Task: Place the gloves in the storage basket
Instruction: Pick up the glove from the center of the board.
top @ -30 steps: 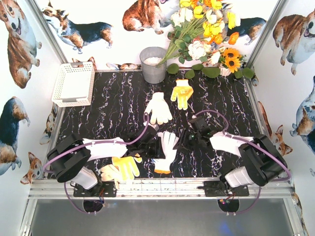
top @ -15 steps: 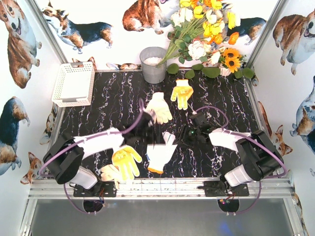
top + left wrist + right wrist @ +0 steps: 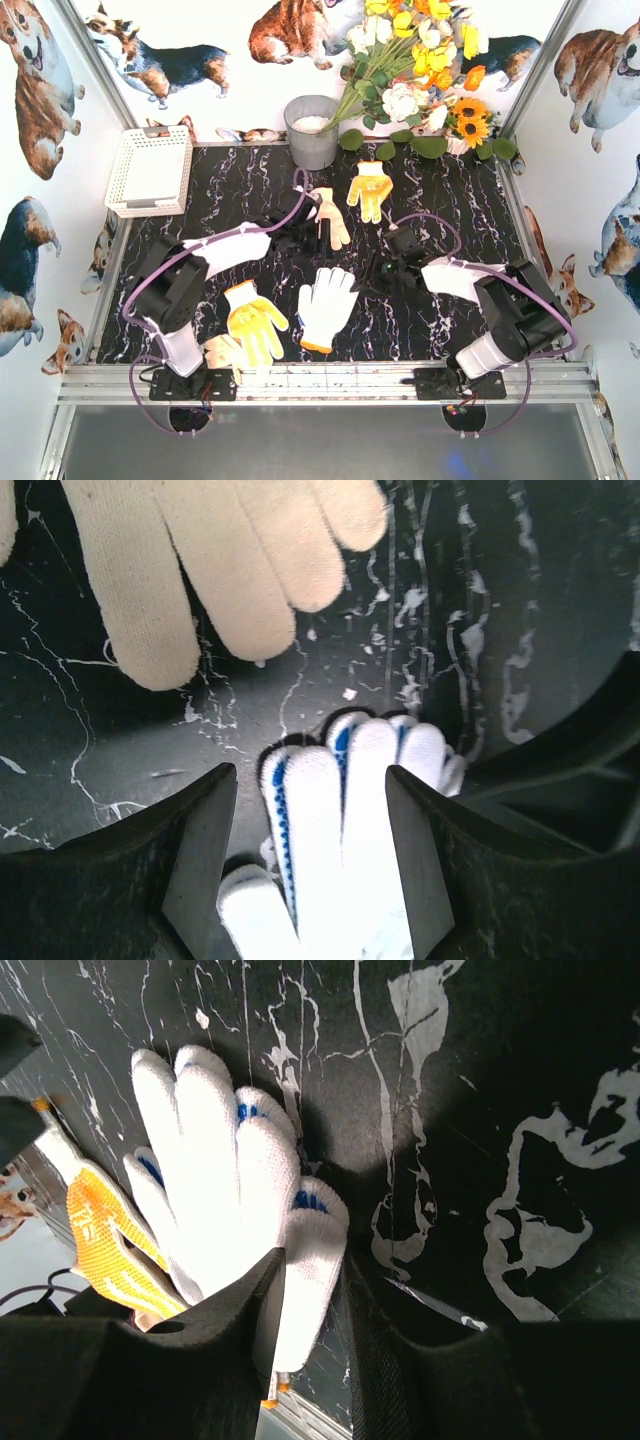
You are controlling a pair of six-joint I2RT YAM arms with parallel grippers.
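In the top view, the cream glove (image 3: 334, 215) is half covered by the left gripper (image 3: 302, 237). A second cream glove (image 3: 222, 351) is largely hidden under the near yellow glove (image 3: 255, 320), so its shape cannot be made out. What lies in the bucket (image 3: 312, 150) is too small to be told. In the left wrist view, the cream glove is cut off by the top edge and the white glove (image 3: 350, 820) by the bottom edge. In the right wrist view, the white glove's edge is lost between the dark fingers of the right gripper (image 3: 318, 1270), and whether it is pinched cannot be told. There the near yellow glove is mostly in view beside the white glove.
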